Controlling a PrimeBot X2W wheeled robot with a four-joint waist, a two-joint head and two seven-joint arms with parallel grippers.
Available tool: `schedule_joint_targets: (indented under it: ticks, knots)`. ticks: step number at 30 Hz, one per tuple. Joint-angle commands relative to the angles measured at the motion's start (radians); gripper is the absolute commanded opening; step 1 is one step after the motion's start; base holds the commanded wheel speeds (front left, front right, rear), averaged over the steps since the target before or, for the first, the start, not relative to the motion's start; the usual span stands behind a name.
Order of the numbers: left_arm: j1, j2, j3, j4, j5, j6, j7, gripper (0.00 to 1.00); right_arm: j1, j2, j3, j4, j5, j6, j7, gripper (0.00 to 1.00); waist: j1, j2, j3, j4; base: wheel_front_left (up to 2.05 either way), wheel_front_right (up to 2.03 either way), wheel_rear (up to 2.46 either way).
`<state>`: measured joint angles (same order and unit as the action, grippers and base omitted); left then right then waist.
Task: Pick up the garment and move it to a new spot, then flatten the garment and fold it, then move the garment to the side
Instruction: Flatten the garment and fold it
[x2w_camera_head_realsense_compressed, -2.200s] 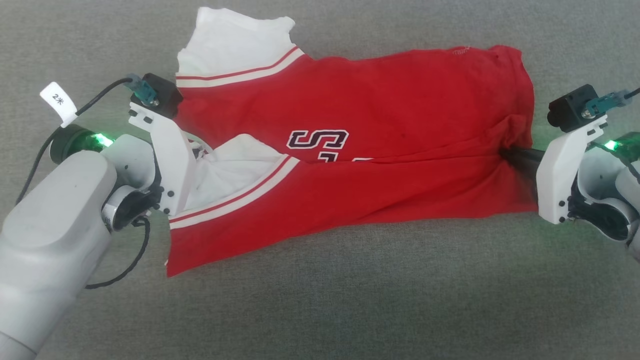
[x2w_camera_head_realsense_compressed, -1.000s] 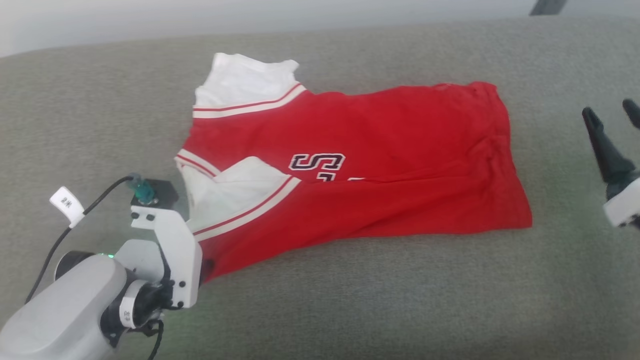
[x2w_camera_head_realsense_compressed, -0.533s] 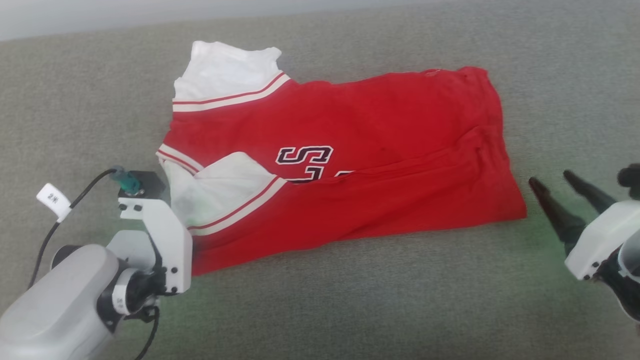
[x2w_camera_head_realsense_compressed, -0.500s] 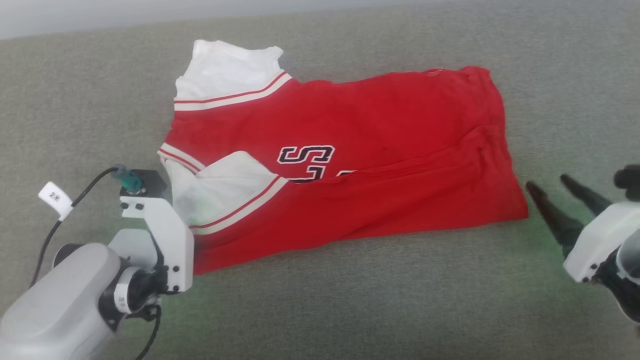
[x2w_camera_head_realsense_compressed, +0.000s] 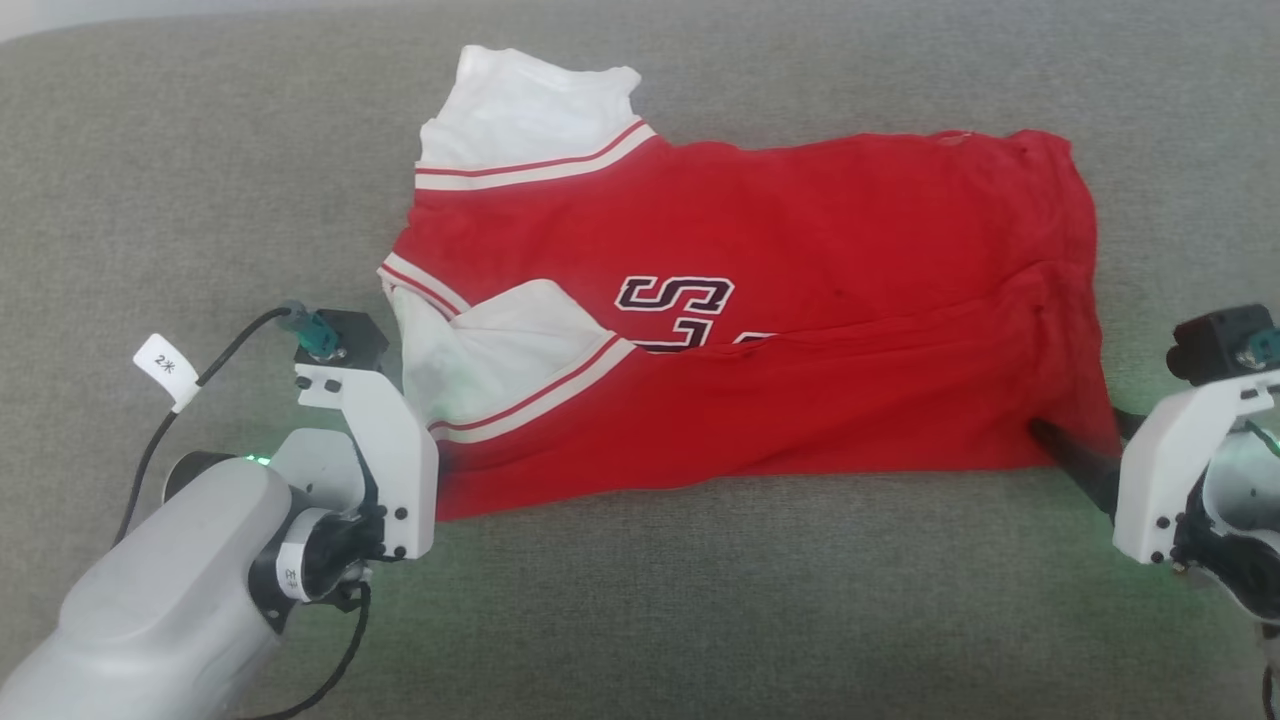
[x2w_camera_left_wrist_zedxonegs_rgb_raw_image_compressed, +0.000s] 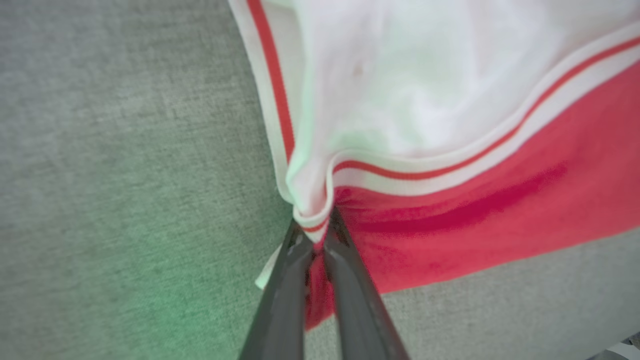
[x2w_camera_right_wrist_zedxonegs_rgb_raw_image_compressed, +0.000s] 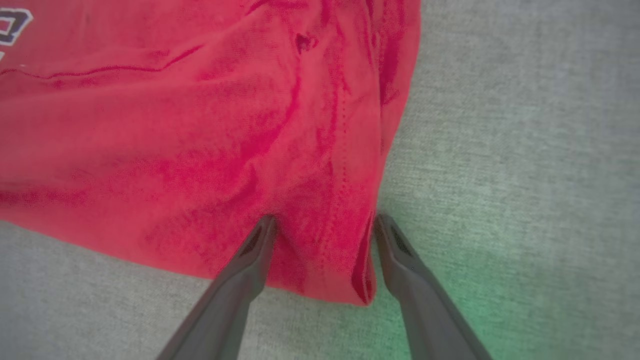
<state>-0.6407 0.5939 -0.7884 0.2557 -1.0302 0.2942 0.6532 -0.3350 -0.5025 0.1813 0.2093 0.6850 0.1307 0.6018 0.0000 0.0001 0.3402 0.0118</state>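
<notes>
**Left jaws pinching the garment (x2w_camera_head_realsense_compressed: 850, 250), right jaws spread at its hem**

The left wrist view is showing the left jaws squeezed nearly together on the striped white band at the garment's near left corner. In the head view the white wrist mount (x2w_camera_head_realsense_compressed: 385, 470) is hiding that grip. The right wrist view is showing the right jaws standing wide apart, one finger (x2w_camera_right_wrist_zedxonegs_rgb_raw_image_compressed: 245, 260) pressing on the red hem, the other just beside its edge, gripping nothing. The left arm (x2w_camera_head_realsense_compressed: 160, 600) is reaching in low from the lower left and the right arm (x2w_camera_head_realsense_compressed: 1170, 490) from the right. The garment is lying folded on the grey fabric surface (x2w_camera_head_realsense_compressed: 700, 620), with one white sleeve (x2w_camera_head_realsense_compressed: 520, 110) sticking out at the far side
</notes>
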Motion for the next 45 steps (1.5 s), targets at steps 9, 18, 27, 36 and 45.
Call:
schedule_joint_targets:
  ticks: [9,18,27,36,45]
  knots:
    - [0.007,-0.059,-0.033,0.069,0.014,-0.032,-0.028,0.00,-0.013,0.007,0.064,0.057,0.007,0.000,0.115,0.00,0.0000,-0.0001,0.008,0.026,0.00,0.00,0.00]
    - [0.019,0.017,-0.002,-0.019,-0.011,0.007,0.023,0.00,0.007,-0.080,-0.002,-0.044,0.042,-0.001,0.186,0.00,0.0000,-0.0001,-0.019,0.035,0.00,0.00,0.00]
    - [0.082,0.118,-0.001,-0.235,-0.006,0.109,0.083,0.00,0.123,-0.136,-0.100,-0.191,0.060,-0.001,0.278,0.00,0.0000,-0.0001,-0.050,0.044,0.00,0.00,0.00]
    - [0.180,0.137,-0.034,-0.307,-0.021,0.148,0.095,0.00,0.240,-0.076,-0.156,-0.231,0.049,-0.001,0.330,0.00,0.0000,-0.0001,-0.050,0.040,0.00,0.00,0.00]
    - [0.179,0.066,-0.039,-0.168,-0.049,0.106,0.064,1.00,0.190,-0.013,-0.107,-0.155,0.041,-0.001,0.300,1.00,0.0000,-0.0001,-0.044,0.023,0.00,0.00,0.00]
